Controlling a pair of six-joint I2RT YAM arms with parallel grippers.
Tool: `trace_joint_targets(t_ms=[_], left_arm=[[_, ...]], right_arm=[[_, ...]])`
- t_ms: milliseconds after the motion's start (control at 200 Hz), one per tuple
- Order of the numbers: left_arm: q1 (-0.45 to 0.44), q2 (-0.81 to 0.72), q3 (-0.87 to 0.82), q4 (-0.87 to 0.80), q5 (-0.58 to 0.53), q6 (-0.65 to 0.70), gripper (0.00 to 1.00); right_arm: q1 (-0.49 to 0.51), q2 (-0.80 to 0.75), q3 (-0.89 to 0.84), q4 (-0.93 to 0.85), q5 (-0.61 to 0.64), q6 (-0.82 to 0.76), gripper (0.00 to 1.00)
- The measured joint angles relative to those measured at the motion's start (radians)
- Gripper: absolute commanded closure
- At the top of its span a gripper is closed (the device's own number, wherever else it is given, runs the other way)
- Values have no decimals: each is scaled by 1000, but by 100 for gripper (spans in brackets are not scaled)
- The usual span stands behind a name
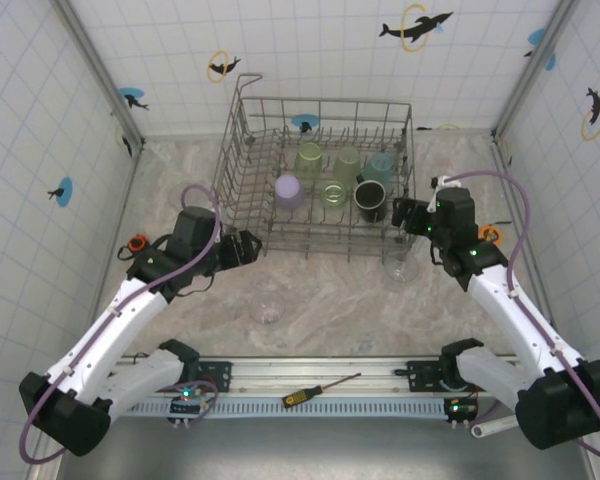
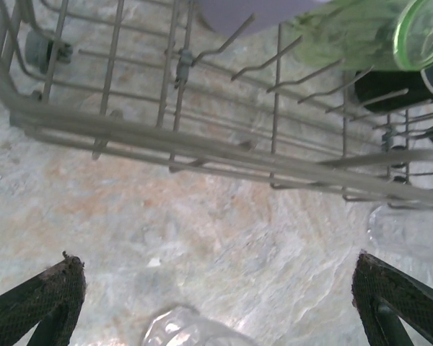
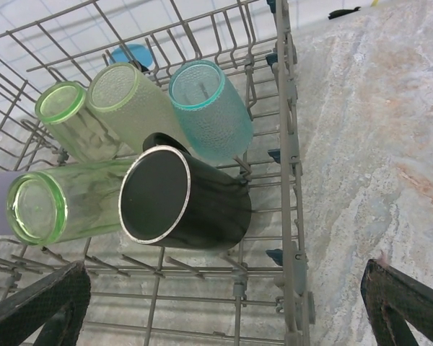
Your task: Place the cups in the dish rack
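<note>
The grey wire dish rack (image 1: pixel 242 150) stands at the back of the table. In it lie a lavender cup (image 1: pixel 289 191), three pale green cups (image 1: pixel 310 157), a teal cup (image 1: pixel 380 165) and a black mug (image 1: pixel 370 198). Three clear cups stand on the table: one (image 1: pixel 268 303) in front of the rack, one (image 1: pixel 400 268) by its right front corner, one to its left. My left gripper (image 1: pixel 250 248) hangs open at the rack's left front, above the first clear cup (image 2: pixel 187 333). My right gripper (image 1: pixel 400 215) is open over the rack's right front corner, near the black mug (image 3: pixel 180 198) and teal cup (image 3: pixel 209 108).
A screwdriver (image 1: pixel 320 390) lies on the rail at the near edge between the arm bases. Tiled walls close in the table on three sides. The rack's tall right wall (image 3: pixel 289 180) stands between my right fingers. The second clear cup (image 2: pixel 411 231) sits below my right gripper.
</note>
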Motion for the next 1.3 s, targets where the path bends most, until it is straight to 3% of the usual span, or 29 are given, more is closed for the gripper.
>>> trace_joint_targets(t_ms=[235, 350, 721, 911, 1176, 1296], left_arm=[[0, -20, -55, -86, 43, 15, 3], [-3, -23, -103, -93, 79, 14, 8], [-73, -24, -261, -29, 161, -24, 37], [-116, -4, -311, -3, 153, -50, 47], [-145, 36, -311, 34, 107, -56, 77], [-151, 50, -311, 37, 79, -53, 100]], right_arm=[[-59, -35, -23, 9, -19, 5, 0], [-71, -40, -33, 13, -30, 10, 0], [-89, -35, -48, 34, -66, 40, 0], [-89, -35, -48, 51, -76, 54, 0], [-89, -35, -48, 69, -80, 69, 0], [-89, -35, -51, 75, -82, 78, 0]])
